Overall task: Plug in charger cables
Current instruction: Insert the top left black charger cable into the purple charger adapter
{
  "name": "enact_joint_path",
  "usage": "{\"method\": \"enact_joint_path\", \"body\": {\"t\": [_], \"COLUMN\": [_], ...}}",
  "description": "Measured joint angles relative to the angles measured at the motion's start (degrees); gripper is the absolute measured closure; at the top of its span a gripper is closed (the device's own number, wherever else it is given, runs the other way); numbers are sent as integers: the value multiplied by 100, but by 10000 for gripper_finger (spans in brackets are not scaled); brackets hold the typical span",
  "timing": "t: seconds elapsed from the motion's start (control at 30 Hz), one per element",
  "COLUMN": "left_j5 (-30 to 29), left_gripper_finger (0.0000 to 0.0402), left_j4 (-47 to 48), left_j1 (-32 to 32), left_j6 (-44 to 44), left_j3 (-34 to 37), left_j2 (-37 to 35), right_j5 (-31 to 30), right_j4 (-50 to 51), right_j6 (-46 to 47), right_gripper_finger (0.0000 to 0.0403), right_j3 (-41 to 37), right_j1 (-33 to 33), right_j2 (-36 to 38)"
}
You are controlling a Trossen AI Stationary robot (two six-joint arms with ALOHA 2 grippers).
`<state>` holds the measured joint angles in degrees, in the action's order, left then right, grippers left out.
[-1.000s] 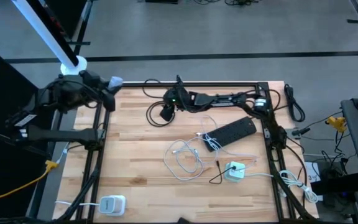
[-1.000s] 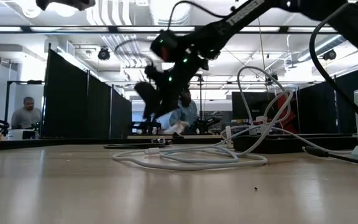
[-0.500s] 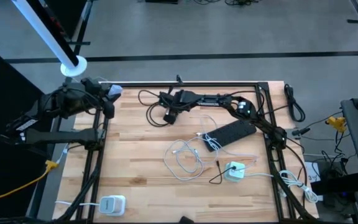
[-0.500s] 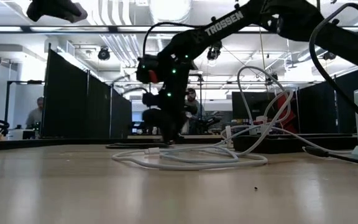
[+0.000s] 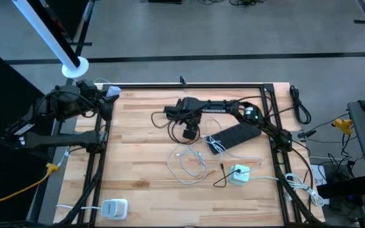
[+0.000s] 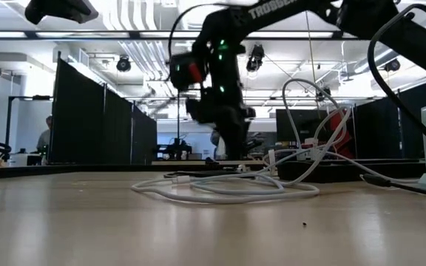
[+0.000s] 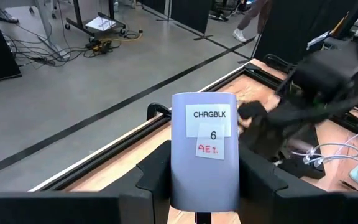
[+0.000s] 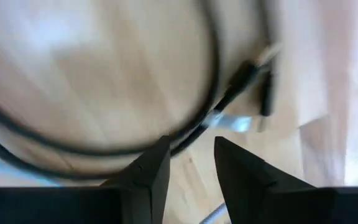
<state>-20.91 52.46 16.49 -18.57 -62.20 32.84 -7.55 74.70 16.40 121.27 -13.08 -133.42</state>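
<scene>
My left gripper [image 5: 109, 94] hangs over the table's far left corner, shut on a pale charger block [image 7: 204, 149] labelled CHRGBLK 6. My right gripper [image 5: 191, 133] points straight down near the table's middle, over a thin black charger cable [image 8: 211, 93]. That cable lies in a loop [image 5: 163, 117] on the wood, its plugs [image 8: 253, 68] just beyond the fingers. The fingertips [image 8: 191, 163] stand a little apart with nothing between them. White charger cables [image 5: 189, 161] lie in loops nearer the front, and they also show in the low view [image 6: 220, 188]. My left gripper pinches the charger block between its two fingers, one on each of its side faces [image 7: 178, 180], low on the block. The block stands upright in the hold with its label toward the wrist camera, lifted clear of the table.
A black power strip [image 5: 236, 135] lies right of my right gripper. A white charger block [image 5: 238, 174] sits near the front right and another [image 5: 114, 208] at the front left. A thick black cord [image 5: 300, 104] lies at the right edge. People move in the room behind.
My right gripper has swung from the far middle toward the near and right, over the black cable's loop. It has tipped from a slant to pointing straight down. My left gripper has drawn back a little toward the left with the block.
</scene>
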Motion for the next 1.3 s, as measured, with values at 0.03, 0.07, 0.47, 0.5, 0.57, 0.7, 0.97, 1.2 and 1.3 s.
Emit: {"method": "enact_joint_path", "body": {"t": [0.03,0.07,0.47,0.5,0.57,0.7,0.97,1.2,1.3], "left_j5": [48,55,139,228,356,409,692,698,693], "left_gripper_finger": [281,281,281,281,281,281,281,281,281], "left_j4": [5,3,43,59,58,140,306,303,303], "left_j1": [0,0,-2,-1,-2,-4,-4,0,0], "left_j6": [2,3,162,215,309,345,309,245,211], "left_j3": [1,5,11,11,11,11,11,11,11], "left_j2": [0,0,-68,-80,-92,-118,-193,-208,-202], "right_j5": [8,6,756,754,760,821,995,1012,965], "right_j4": [-186,-306,-677,-769,-896,-1236,-1693,-1629,-1628], "right_j6": [249,403,1143,1179,1227,1260,1464,1380,1250], "right_gripper_finger": [284,280,294,299,309,327,355,317,281], "right_j3": [0,9,-695,-773,-891,-1214,-1596,-1288,-1176], "right_j1": [-42,-83,-303,-318,-362,-460,-672,-634,-661], "right_j2": [106,161,305,301,301,300,295,369,365]}}
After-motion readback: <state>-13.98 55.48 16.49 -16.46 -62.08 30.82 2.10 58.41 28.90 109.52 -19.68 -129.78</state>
